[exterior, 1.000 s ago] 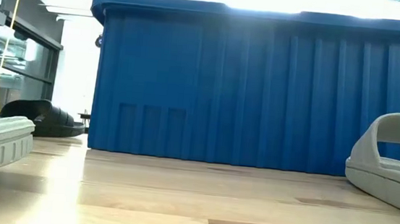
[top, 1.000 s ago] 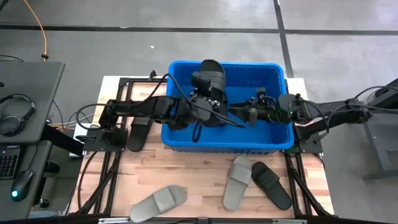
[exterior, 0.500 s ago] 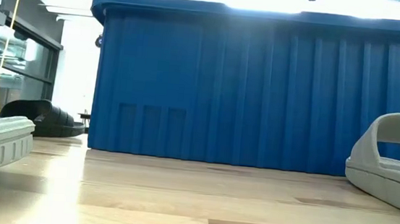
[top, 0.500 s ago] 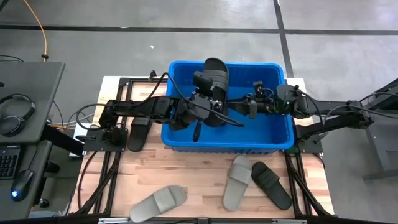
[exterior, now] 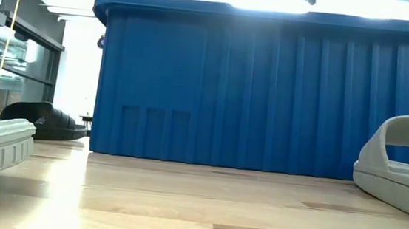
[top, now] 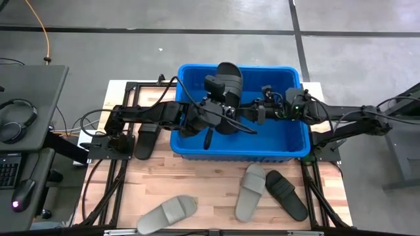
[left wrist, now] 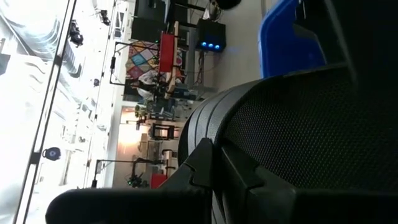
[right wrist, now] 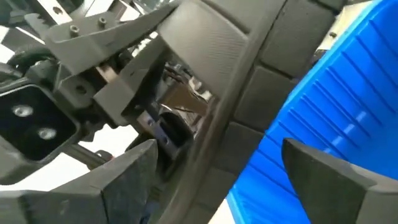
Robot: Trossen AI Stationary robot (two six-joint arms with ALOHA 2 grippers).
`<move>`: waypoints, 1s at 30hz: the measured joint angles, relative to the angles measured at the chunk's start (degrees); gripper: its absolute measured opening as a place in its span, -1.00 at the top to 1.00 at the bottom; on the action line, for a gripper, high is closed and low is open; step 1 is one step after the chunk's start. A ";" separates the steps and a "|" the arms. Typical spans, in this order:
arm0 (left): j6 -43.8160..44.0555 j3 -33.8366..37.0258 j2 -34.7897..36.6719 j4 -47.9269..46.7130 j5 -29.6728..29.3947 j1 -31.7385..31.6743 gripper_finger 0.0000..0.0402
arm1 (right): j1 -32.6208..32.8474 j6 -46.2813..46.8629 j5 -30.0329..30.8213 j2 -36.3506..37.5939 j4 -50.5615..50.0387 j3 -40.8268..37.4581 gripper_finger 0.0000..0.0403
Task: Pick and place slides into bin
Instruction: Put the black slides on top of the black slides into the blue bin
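Left jaws [top: 222,110] stay clamped on a black foam slide [top: 226,88] above the bright blue rectangular plastic bin [top: 197,145]; right jaws [top: 259,111] hang parted and empty above it. Nearer, three slides lie on the wooden tabletop [top: 203,190].

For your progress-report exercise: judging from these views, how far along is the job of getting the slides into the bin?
Done: no slide can be seen lying in the bin yet. In hand: the left gripper holds a black slide above the bin, with the right gripper close beside it, fingers open. Left: four slides on the table, a black one left of the bin, a grey one, another grey and a black in front.
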State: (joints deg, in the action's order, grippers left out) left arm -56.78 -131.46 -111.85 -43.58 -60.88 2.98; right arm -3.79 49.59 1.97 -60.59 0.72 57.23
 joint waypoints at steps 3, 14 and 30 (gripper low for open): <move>0.03 0.00 0.00 0.02 0.00 -0.02 1.00 | 0.00 -0.03 0.37 -0.95 1.09 0.00 -0.55; -1.37 0.02 0.00 -3.84 0.25 -0.04 0.99 | 0.00 0.49 1.12 -2.65 3.20 0.00 0.09; -1.59 0.00 0.07 -4.04 3.08 -0.10 0.70 | -0.04 0.01 8.35 -2.63 3.66 -0.07 0.73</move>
State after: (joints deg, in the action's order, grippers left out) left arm -58.36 -131.46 -111.79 -47.63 -57.80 2.88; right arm -3.84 49.61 10.32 -63.22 4.38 57.17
